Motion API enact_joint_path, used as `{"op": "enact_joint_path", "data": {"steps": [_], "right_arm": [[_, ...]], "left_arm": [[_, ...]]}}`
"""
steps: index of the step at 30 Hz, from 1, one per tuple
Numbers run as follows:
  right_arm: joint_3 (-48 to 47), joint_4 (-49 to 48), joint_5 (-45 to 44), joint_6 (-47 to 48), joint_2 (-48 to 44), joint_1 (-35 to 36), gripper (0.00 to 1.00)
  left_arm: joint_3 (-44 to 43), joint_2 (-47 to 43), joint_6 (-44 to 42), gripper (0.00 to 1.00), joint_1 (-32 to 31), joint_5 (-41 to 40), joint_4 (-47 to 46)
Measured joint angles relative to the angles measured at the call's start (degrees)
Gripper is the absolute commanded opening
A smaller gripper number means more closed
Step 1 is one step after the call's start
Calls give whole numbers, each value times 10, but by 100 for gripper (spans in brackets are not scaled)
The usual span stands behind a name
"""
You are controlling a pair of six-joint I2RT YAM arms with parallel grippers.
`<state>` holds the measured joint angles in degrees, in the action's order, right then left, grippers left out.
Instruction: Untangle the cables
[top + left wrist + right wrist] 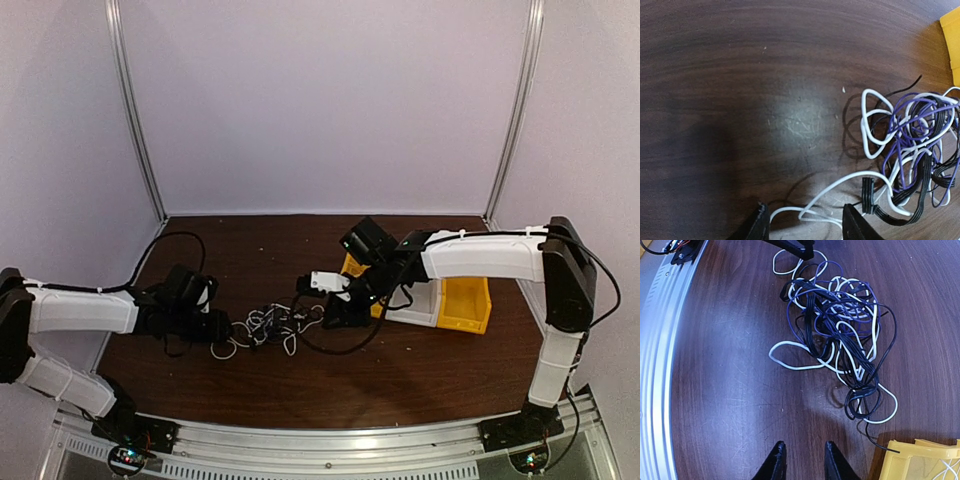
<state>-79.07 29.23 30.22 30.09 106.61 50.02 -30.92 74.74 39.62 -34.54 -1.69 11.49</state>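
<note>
Cables (837,325): tangled clump (white, black, purple), flat on table (730,390).

Robotics lab test cell. Dark wood-grain bench (300,380) closed in by plain pale walls (330,100) with metal corner posts (135,110). Two white-and-black arms bolted to an aluminium rail (320,445) along the bench's near edge, bare circuit boards (125,458) beside their bases. Yellow parts bin (465,300) on the bench, far from the rail.

The yellow bin (920,460) is cut off at the right wrist view's bottom edge.
</note>
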Motion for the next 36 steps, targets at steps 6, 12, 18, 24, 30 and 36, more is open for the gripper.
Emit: {"op": "enact_joint_path", "data": {"steps": [6, 12, 18, 24, 30, 36], "right_arm": [[0, -3, 0, 2, 0, 14, 28], [0, -3, 0, 4, 1, 20, 27], [2, -4, 0, 8, 1, 20, 27], [4, -4, 0, 10, 1, 20, 27], [4, -4, 0, 11, 1, 20, 27], [-16, 3, 0, 8, 10, 21, 98]], "left_arm": [[-18, 1, -17, 45, 0, -28, 1], [-41, 27, -51, 33, 0, -32, 2], [-72, 66, -81, 28, 0, -21, 6], [-80, 83, -95, 37, 0, -21, 19], [-82, 83, -100, 36, 0, -17, 31], [-82, 83, -102, 32, 0, -8, 33]]}}
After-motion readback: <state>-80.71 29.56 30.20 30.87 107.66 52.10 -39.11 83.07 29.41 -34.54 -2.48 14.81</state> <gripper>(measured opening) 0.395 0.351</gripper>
